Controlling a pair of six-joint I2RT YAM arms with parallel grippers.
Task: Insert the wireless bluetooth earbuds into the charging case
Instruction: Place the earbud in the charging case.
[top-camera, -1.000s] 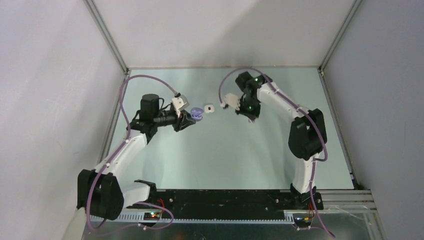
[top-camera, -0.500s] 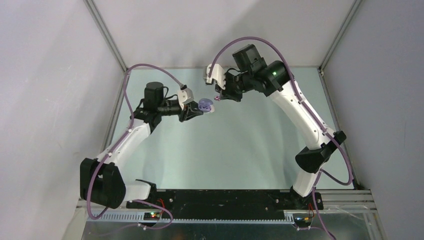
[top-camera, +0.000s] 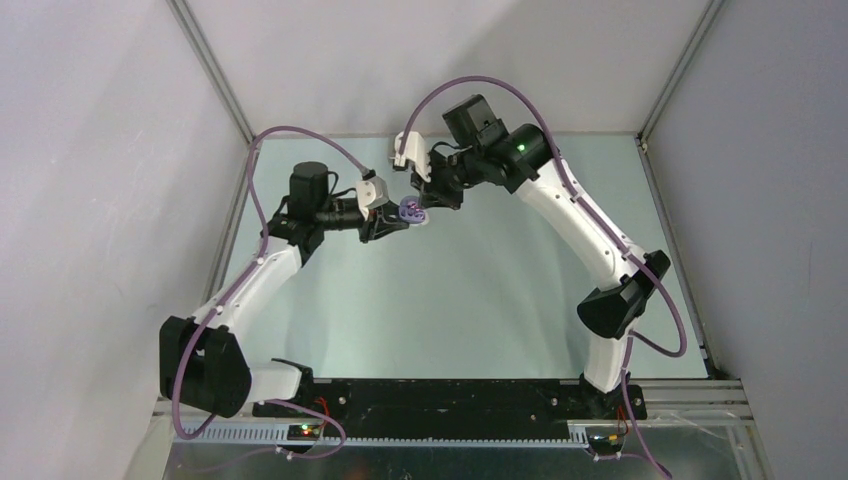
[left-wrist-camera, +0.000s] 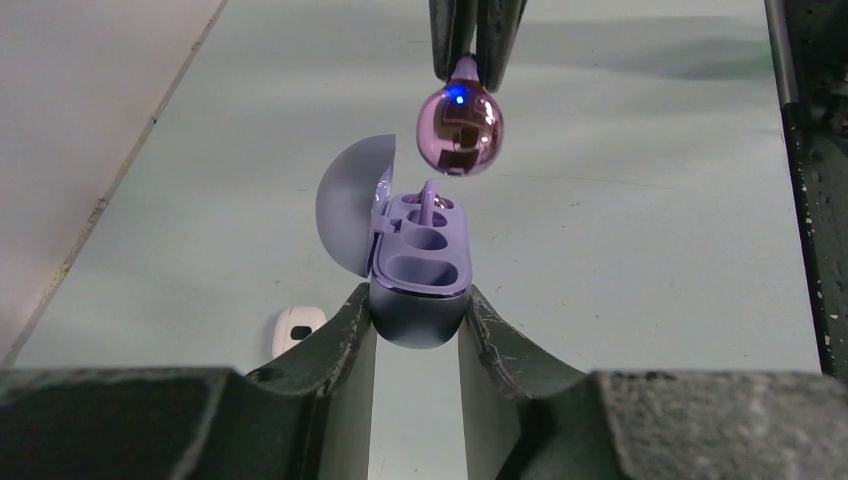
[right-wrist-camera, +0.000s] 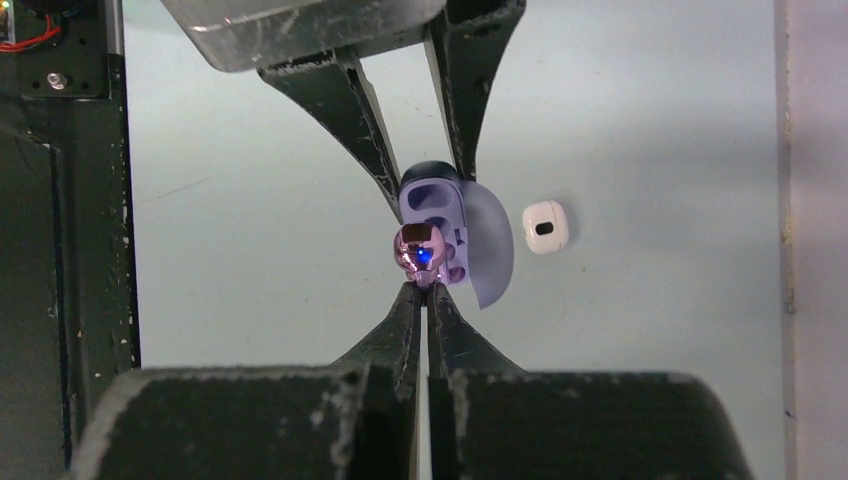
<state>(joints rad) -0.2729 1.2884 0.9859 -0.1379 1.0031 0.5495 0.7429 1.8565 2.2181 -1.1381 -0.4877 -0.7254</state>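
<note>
My left gripper (left-wrist-camera: 418, 300) is shut on the lower body of a purple charging case (left-wrist-camera: 420, 250), held above the table with its lid open to the left. Its near slot is empty; a purple stem shows in the far slot. My right gripper (right-wrist-camera: 427, 290) is shut on the stem of a shiny purple earbud (right-wrist-camera: 420, 248) with a blue light. The earbud (left-wrist-camera: 459, 125) hangs just above the open case, not touching it. In the top view the left gripper (top-camera: 398, 219) and right gripper (top-camera: 428, 203) meet at the case (top-camera: 410, 212). No white earbuds are visible.
A small white object with a dark oval mark (right-wrist-camera: 545, 226) lies on the table beside the case, also in the left wrist view (left-wrist-camera: 298, 328). Grey walls and metal frame rails (top-camera: 215, 90) border the table (top-camera: 450, 300).
My right arm rose from the table at the right and swung left, bringing the purple earbud over the case. My left gripper lifted the case slightly and moved right, then held still.
</note>
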